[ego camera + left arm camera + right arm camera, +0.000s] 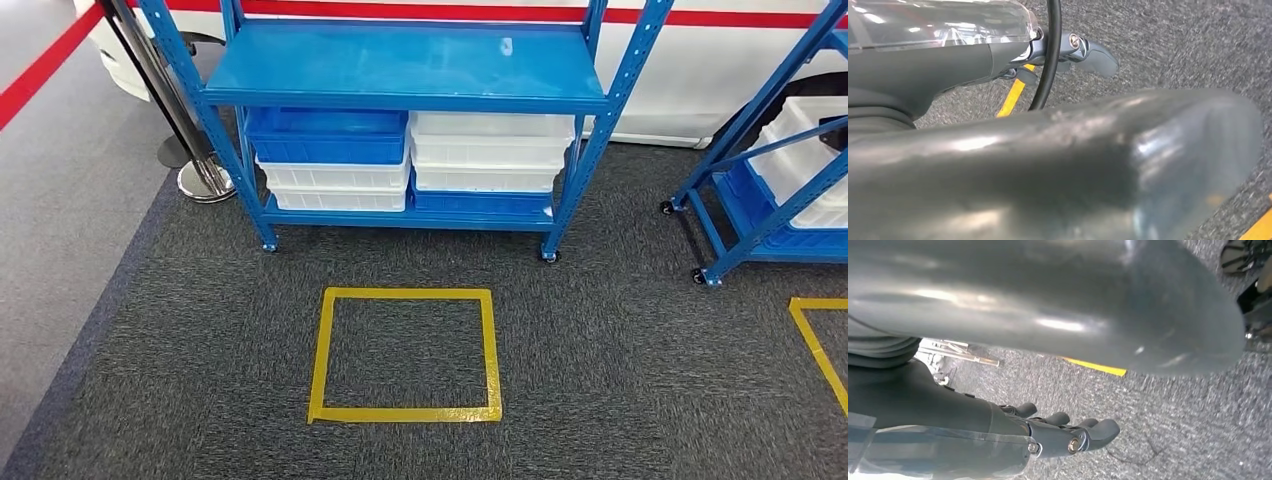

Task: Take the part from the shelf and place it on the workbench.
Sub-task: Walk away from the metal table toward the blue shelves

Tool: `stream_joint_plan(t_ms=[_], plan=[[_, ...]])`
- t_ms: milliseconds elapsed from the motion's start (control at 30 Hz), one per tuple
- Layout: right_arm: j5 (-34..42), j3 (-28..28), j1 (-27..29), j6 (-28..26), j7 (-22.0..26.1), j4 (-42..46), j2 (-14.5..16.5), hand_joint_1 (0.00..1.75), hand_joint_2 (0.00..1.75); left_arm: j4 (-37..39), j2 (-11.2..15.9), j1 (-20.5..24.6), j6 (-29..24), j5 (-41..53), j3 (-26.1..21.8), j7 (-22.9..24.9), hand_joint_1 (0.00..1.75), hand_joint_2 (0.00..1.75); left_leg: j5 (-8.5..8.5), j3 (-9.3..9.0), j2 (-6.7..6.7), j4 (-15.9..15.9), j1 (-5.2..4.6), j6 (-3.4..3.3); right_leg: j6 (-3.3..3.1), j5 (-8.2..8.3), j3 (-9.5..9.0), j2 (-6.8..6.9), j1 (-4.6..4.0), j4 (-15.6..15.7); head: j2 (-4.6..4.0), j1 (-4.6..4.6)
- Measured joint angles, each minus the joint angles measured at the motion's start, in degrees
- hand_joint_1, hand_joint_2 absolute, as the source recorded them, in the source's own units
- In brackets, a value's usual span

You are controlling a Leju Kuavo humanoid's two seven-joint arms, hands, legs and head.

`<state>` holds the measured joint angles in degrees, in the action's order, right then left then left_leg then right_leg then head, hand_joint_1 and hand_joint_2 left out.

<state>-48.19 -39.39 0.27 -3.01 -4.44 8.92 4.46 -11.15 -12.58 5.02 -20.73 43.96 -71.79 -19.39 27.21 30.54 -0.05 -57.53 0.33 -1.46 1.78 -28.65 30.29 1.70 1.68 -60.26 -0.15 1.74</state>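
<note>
Grey carpet (600, 380), yellow tape square (405, 355) ahead of blue shelf (405, 70). Part unidentifiable; bins (490, 150) fill lower tier, dead ahead. Left hand (1068, 52), right hand (1063, 432) hang equidistant, fingers loosely curled, holding nothing.

Bright, even light across the head view, and it comes from overhead: a small white glare spot sits on the top board of the blue shelf (405, 65). Shadows are soft, gathered under that board over the stacked bins (410, 160). The yellow tape square (405, 355) reads crisp, the carpet grain sharp, and the uprights splay outward near the frame edges. In the left wrist view, the thick thumb of the left hand (1058, 165) is blurred, streaked with pale highlights; the carpet behind smears. In the right wrist view, the right hand (1068, 435) is fairly sharp, its near thumb glossy and soft.
</note>
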Motion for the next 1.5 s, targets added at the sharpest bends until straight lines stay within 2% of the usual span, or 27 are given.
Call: stream_joint_plan(t_ms=[67, 133, 167, 200, 233, 267, 300, 367, 500, 567, 633, 667, 700, 733, 800, 867, 933, 1000, 1067, 1133, 1200, 1233, 1267, 1333, 1367, 1400, 1500], plan=[[0.0, 0.0, 0.0, 0.0, 0.0, 0.0, 0.3, 0.0, 0.0, 0.0, 0.0, 0.0, 0.0, -0.1, 0.0, 0.0, 0.0, 0.0, 0.07, -0.64, -0.1, 0.1, -0.05, -0.52, 0.04, -2.87, 2.53, -0.86, 0.11, -5.0, 0.0, -0.01], [0.0, -0.1, 0.0, -0.1, 0.0, 0.0, 0.8, 0.0, 0.0, 0.0, 0.0, 0.1, 0.0, -0.1, -0.1, -0.1, 0.0, 0.0, 0.39, -0.95, -0.24, 0.1, -0.3, -0.8, 0.13, -5.75, 6.88, -1.2, 0.07, -11.8, 0.0, -0.01], [0.0, -0.1, 0.1, -0.1, 0.0, 0.0, 1.1, 0.0, 0.0, 0.0, 0.0, 0.0, 0.0, -0.1, -0.1, -0.1, 0.0, 0.0, 0.65, -1.23, -0.36, 0.1, -0.43, -0.86, 0.14, -5.91, 8.46, -1.24, 0.03, -13.7, 0.0, -0.01], [0.0, -0.1, 0.1, -0.1, 0.0, 0.0, 1.3, 0.0, 0.0, 0.0, 0.0, 0.0, 0.0, -0.1, -0.2, -0.1, 0.0, 0.0, 0.97, -1.63, -0.54, 0.1, -0.53, -0.83, 0.04, -4.91, 9.1, -1.26, -0.01, -13.6, 0.0, 0.0], [0.0, -0.2, 0.2, -0.1, 0.0, 0.0, 1.4, 0.0, 0.0, 0.0, 0.0, 0.0, 0.0, -0.1, -0.3, -0.1, 0.0, 0.0, 1.36, -2.18, -0.73, 0.1, -0.6, -0.74, -0.17, -2.91, 8.7, -1.29, -0.08, -11.5, 0.0, 0.0], [0.0, -0.2, 0.4, -0.1, 0.0, 0.0, 1.5, 0.0, 0.0, 0.0, 0.0, -0.1, 0.0, -0.1, -0.3, -0.1, 0.0, 0.0, 1.83, -2.76, -0.9, 0.1, -0.63, -0.61, -0.5, -0.2, 7.56, -1.35, -0.2, -7.8, 0.0, -0.01], [0.0, -0.3, 0.5, -0.1, 0.0, 0.0, 1.6, 0.0, 0.0, 0.0, -0.1, -0.1, 0.0, -0.1, -0.4, -0.1, 0.0, 0.0, 2.29, -3.36, -1.03, 0.0, -0.7, -0.41, -0.84, 1.6, 6.39, -1.46, -0.45, -4.4, 0.0, -0.01], [0.0, -0.4, 0.5, -0.1, 0.0, 0.0, 1.6, 0.0, 0.0, 0.0, -0.1, 0.0, 0.0, -0.1, -0.5, -0.1, 0.0, 0.0, 3.13, -3.95, -1.18, 0.0, -0.76, 0.23, -1.57, 2.67, 4.89, -1.66, -0.93, -0.1, 0.0, -0.02], [0.0, -0.6, 0.4, 0.0, 0.1, 0.0, 1.6, 0.0, 0.0, 0.0, -0.1, 0.1, 0.1, -0.1, -0.7, -0.1, 0.0, 0.0, 3.7, -4.55, -1.04, -2.0, -0.75, 1.48, -2.87, 2.13, 3.19, -1.56, -0.77, 1.0, 0.0, -0.01], [0.0, -0.6, 0.4, 0.0, 0.1, 0.0, 1.5, 0.0, 0.0, 0.0, -0.1, 0.2, 0.0, -0.2, -0.8, 0.0, 0.0, 0.0, 5.14, -1.84, -0.7, -7.2, -0.52, 2.07, -3.4, 1.48, 2.01, -1.33, -0.6, 1.3, 0.0, -0.01], [0.0, -0.6, 0.4, 0.1, 0.0, 0.0, 1.1, 0.0, 0.0, 0.0, -0.2, 0.2, 0.0, -0.2, -0.9, 0.1, 0.0, 0.0, 7.87, 2.8, -0.53, -13.8, -0.24, 2.73, -3.63, 0.62, 1.22, -1.26, -0.58, 1.4, 0.0, 0.0], [-0.1, -0.6, 0.4, 0.2, 0.0, 0.0, 0.9, 0.0, 0.0, 0.0, -0.2, 0.1, 0.0, -0.2, -0.9, 0.2, 0.0, 0.0, 8.8, 4.66, -0.48, -15.7, -0.09, 2.97, -3.59, 0.15, 0.73, -1.27, -0.56, 1.4, 0.0, -0.01], [-0.1, -0.6, 0.4, 0.3, 0.0, 0.0, 0.7, 0.0, 0.0, 0.0, -0.2, 0.0, 0.0, -0.2, -0.9, 0.2, 0.0, 0.0, 8.84, 5.79, -0.44, -16.0, 0.03, 3.13, -3.52, -0.35, 0.13, -1.3, -0.53, 1.4, 0.0, 0.0], [-0.1, -0.6, 0.4, 0.3, 0.0, 0.0, 0.7, 0.0, 0.0, 0.0, -0.2, -0.1, 0.0, -0.2, -0.9, 0.2, 0.0, 0.0, 7.53, 6.02, -0.39, -14.3, 0.13, 3.15, -3.37, -0.91, -0.64, -1.32, -0.47, 1.4, 0.0, 0.0], [-0.2, -0.6, 0.5, 0.4, 0.0, 0.0, 0.6, 0.0, 0.0, 0.0, -0.2, -0.2, 0.0, -0.2, -1.0, 0.2, 0.0, 0.0, 2.21, 5.11, -0.15, -7.9, 0.19, 2.96, -2.93, -2.13, -2.23, -1.28, -0.38, 1.3, 0.0, -0.01], [-0.2, -0.6, 0.5, 0.5, 0.0, 0.0, 0.6, 0.0, 0.0, 0.0, -0.2, -0.3, 0.0, -0.3, -1.0, 0.2, 0.0, 0.0, -1.09, 4.36, 0.2, -3.5, -0.11, 2.24, -2.23, -3.13, -3.14, -1.25, -0.39, 1.4, 0.0, -0.01], [-0.2, -0.6, 0.3, 0.6, 0.0, 0.0, 0.6, 0.0, 0.0, 0.0, -0.2, -0.3, 0.0, -0.4, -1.0, 0.2, 0.0, 0.0, -1.04, 4.01, 0.24, -2.6, -0.37, 1.23, -1.38, -3.35, -3.71, -1.26, -0.47, 1.4, 0.0, -0.01], [-0.3, -0.6, 0.1, 0.7, 0.0, 0.0, 0.6, 0.0, 0.0, 0.0, -0.2, -0.3, 0.0, -0.6, -1.0, 0.2, 0.0, 0.0, -0.99, 2.7, -0.05, -1.7, -0.2, 0.33, -0.71, -2.91, -3.91, -1.28, -0.43, 0.1, 0.0, -0.01], [-0.3, -0.6, 0.0, 0.7, 0.0, 0.0, 0.8, 0.0, 0.0, 0.0, -0.2, -0.2, 0.0, -0.6, -1.1, 0.2, 0.0, 0.0, -0.69, 1.09, -0.23, -0.8, -0.06, -0.4, -0.42, -3.27, -1.41, -1.4, -0.33, -4.7, 0.0, -0.02], [-0.3, -0.6, 0.0, 0.7, 0.0, 0.0, 1.2, 0.0, 0.0, 0.0, -0.2, -0.1, 0.0, -0.6, -1.1, 0.2, 0.0, 0.0, -0.04, 0.17, -0.3, -0.5, -0.15, -0.85, -0.4, -5.81, 3.48, -1.48, -0.34, -11.3, 0.0, -0.02], [-0.4, -0.6, 0.0, 0.7, 0.0, 0.0, 1.5, 0.0, 0.0, 0.0, -0.2, -0.1, 0.0, -0.7, -1.1, 0.2, 0.0, 0.0, 0.98, -0.92, -0.5, -0.5, -0.26, -0.91, -0.45, -8.01, 7.34, -1.48, -0.37, -14.2, 0.0, -0.02], [-0.5, -0.6, 0.1, 0.7, 0.0, 0.0, 1.6, 0.0, 0.0, 0.0, -0.2, -0.1, 0.0, -0.8, -1.1, 0.2, 0.0, 0.0, 1.58, -1.69, -0.64, -0.5, -0.29, -0.83, -0.53, -7.6, 8.13, -1.48, -0.38, -13.4, 0.0, -0.02], [-0.5, -0.6, 0.2, 0.7, 0.0, 0.0, 1.6, 0.0, 0.0, 0.0, -0.2, -0.2, 0.0, -0.8, -1.1, 0.3, 0.0, 0.0, 2.22, -2.56, -0.76, -0.5, -0.31, -0.72, -0.7, -5.85, 8.18, -1.48, -0.4, -11.1, 0.0, -0.02], [-0.5, -0.7, 0.6, 0.7, 0.0, 0.0, 1.6, 0.0, 0.0, 0.0, -0.3, -0.2, -0.1, -0.9, -1.2, 0.3, 0.0, 0.0, 3.57, -4.06, -0.93, -0.6, -0.4, -0.35, -1.22, 0.29, 7.46, -1.52, -0.67, -4.5, 0.0, -0.02], [-0.5, -0.7, 0.7, 0.7, 0.0, 0.0, 1.6, 0.0, 0.0, 0.0, -0.3, -0.2, -0.1, -0.9, -1.2, 0.3, 0.0, 0.0, 4.21, -4.5, -1.01, -0.6, -0.48, -0.07, -1.46, 2.46, 7.2, -1.56, -0.85, -2.2, 0.0, -0.01], [-0.5, -0.7, 0.7, 0.7, 0.0, 0.0, 1.6, 0.0, 0.0, 0.0, -0.3, -0.1, 0.0, -0.9, -1.3, 0.3, 0.0, 0.0, 4.76, -4.98, -1.06, -0.5, -0.55, 0.3, -1.69, 3.74, 7.04, -1.63, -1.04, -0.8, 0.0, -0.02], [-0.5, -0.8, 0.5, 0.7, 0.0, 0.0, 1.6, 0.0, 0.0, 0.0, -0.3, 0.0, -0.1, -0.9, -1.3, 0.3, 0.0, 0.0, 5.06, -6.42, -1.02, -1.0, -0.62, 1.38, -2.56, 3.22, 5.48, -1.8, -0.95, 0.3, 0.0, -0.02]])
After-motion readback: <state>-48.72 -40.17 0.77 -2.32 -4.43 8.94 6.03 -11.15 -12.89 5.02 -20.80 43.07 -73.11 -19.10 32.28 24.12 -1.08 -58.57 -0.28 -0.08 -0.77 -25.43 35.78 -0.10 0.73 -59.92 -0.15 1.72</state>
